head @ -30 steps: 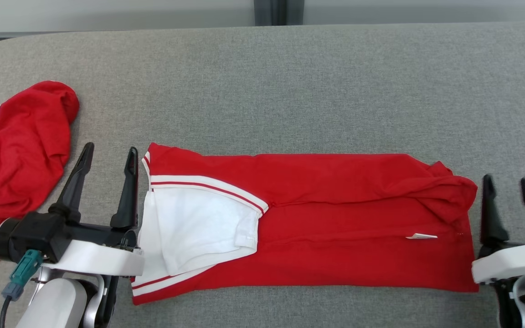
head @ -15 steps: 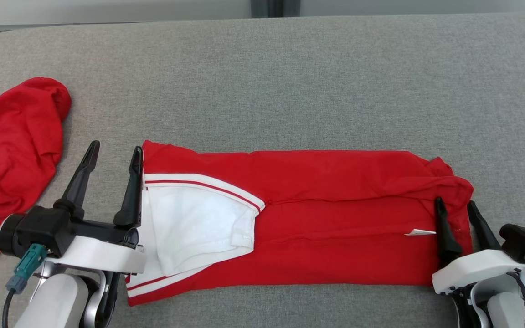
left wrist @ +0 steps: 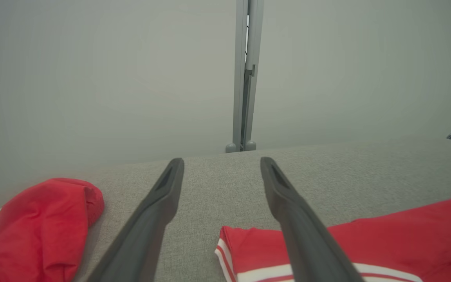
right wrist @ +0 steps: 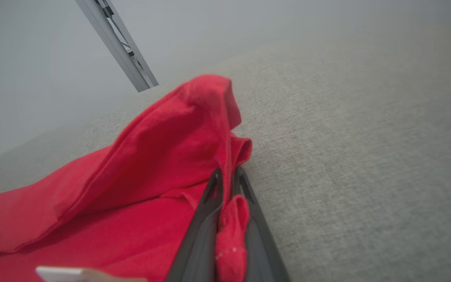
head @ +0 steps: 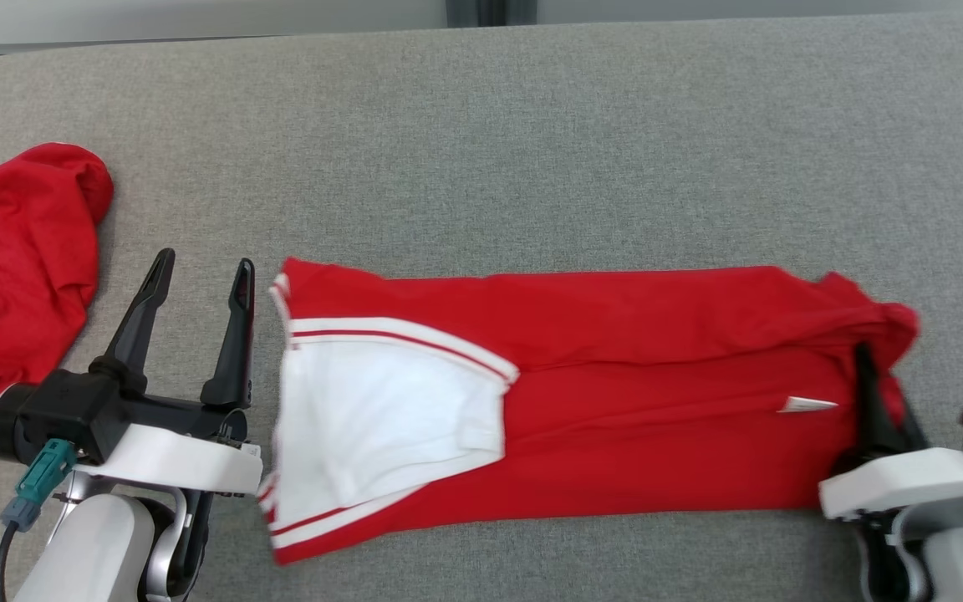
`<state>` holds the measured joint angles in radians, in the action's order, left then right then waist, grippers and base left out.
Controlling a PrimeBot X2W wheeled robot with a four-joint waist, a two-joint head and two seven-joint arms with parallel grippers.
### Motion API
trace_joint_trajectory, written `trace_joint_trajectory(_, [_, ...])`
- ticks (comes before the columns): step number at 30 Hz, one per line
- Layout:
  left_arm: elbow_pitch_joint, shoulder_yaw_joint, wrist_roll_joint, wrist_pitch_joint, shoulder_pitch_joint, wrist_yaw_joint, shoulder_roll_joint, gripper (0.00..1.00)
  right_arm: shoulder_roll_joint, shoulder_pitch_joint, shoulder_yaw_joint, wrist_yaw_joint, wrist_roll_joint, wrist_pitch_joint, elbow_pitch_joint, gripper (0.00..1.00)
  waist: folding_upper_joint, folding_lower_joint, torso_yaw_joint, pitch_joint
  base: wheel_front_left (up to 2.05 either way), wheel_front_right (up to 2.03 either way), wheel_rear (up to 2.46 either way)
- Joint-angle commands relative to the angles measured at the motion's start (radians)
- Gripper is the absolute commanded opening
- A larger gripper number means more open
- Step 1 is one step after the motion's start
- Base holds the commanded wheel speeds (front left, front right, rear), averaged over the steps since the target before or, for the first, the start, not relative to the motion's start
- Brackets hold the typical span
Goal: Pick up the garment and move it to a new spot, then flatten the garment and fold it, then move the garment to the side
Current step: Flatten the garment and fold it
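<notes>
Your garment (head: 615, 418) lies on the grey table (head: 532, 150) as a long red band folded lengthwise, running across the near middle from left to right. Its left end shows a white panel edged with red-and-white stripes. Its right end is bunched, with one fold humped up off the surface. A small white tag (head: 807, 405) sits on the red cloth not far from that right end.

Your right gripper (right wrist: 228, 174) is at that end with its fingers clenched together. In the right wrist view a tuck of red cloth is pinched between them, so it is grasping the garment by its right edge. In the head view only one dark finger of it stands out against the red (the picture is a little blurred there).

Your left gripper (head: 206, 261) is just beside the garment's left end with its fingers spread wide and nothing between them. In the head view a strip of bare table separates the nearer finger from the striped corner.

Further left, well apart from the garment, a second red cloth (head: 22, 276) lies crumpled at the table's edge. Beyond the far side, a grey post (left wrist: 245, 78) stands against a pale wall.
</notes>
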<state>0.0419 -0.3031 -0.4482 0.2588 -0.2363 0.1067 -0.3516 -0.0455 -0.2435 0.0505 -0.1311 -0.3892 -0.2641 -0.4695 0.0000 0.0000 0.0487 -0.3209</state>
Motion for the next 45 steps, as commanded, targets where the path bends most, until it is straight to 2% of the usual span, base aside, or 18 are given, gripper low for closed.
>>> trace_joint_trajectory(1, [0.0,0.007,-0.004,0.003,-0.018,-0.001,-0.001,1.0,-0.026,0.012,0.046,0.0,0.012,-0.002,0.021,0.0,0.0,0.0,-0.001,-0.001,0.0,0.0,0.0])
trace_joint_trajectory(6, [0.002,0.011,-0.005,0.004,-0.023,-0.007,0.005,1.0,-0.066,0.028,0.176,0.0,0.035,-0.002,0.057,0.0,0.0,0.0,-0.002,-0.003,0.0,0.0,0.0])
trace_joint_trajectory(10, [0.006,0.015,-0.005,0.004,-0.022,-0.01,0.007,1.0,-0.073,0.021,0.22,0.0,0.042,-0.002,0.078,0.0,0.0,0.0,-0.006,-0.003,0.0,0.0,0.0])
trace_joint_trajectory(13, [0.009,0.021,-0.004,0.004,-0.019,-0.01,0.01,1.0,-0.061,0.003,0.196,0.0,0.026,-0.002,0.133,0.0,0.0,0.0,-0.011,0.0,0.0,0.0,0.0])
trace_joint_trajectory(19, [0.012,0.026,0.003,0.004,-0.018,-0.019,0.023,1.0,-0.02,0.024,0.009,0.0,-0.02,0.075,0.329,0.0,0.0,0.0,-0.015,0.005,0.0,0.0,0.0])
trace_joint_trajectory(23, [0.018,0.025,0.006,0.004,-0.026,-0.027,0.032,1.0,-0.007,0.036,-0.166,0.0,-0.073,0.13,0.45,0.0,0.0,0.0,-0.01,0.003,0.0,0.0,0.0])
trace_joint_trajectory(27, [0.027,0.023,0.008,0.004,-0.029,-0.035,0.037,1.0,-0.008,0.021,-0.359,0.0,-0.16,0.133,0.494,0.0,0.0,0.0,0.0,0.004,0.0,0.0,0.0])
trace_joint_trajectory(33, [0.049,0.015,0.016,0.004,-0.041,-0.052,0.057,1.0,-0.008,-0.083,-0.592,0.0,-0.232,0.08,0.383,0.0,0.0,0.0,0.029,0.007,0.0,0.0,0.0])
trace_joint_trajectory(36, [0.059,0.006,0.018,0.004,-0.046,-0.063,0.068,1.0,-0.009,-0.145,-0.668,0.0,-0.253,0.054,0.291,0.0,0.0,0.0,0.051,0.006,0.0,0.0,0.0])
trace_joint_trajectory(40, [0.072,-0.004,0.026,0.004,-0.05,-0.075,0.084,1.0,-0.009,-0.198,-0.715,0.0,-0.272,0.024,0.177,0.0,0.0,0.0,0.078,0.002,0.0,0.0,0.0])
trace_joint_trajectory(45, [0.089,-0.001,0.032,0.004,-0.05,-0.087,0.096,1.0,-0.009,-0.241,-0.75,0.0,-0.318,0.003,0.094,0.02,0.0,0.0,0.087,-0.007,0.0,0.0,0.0])
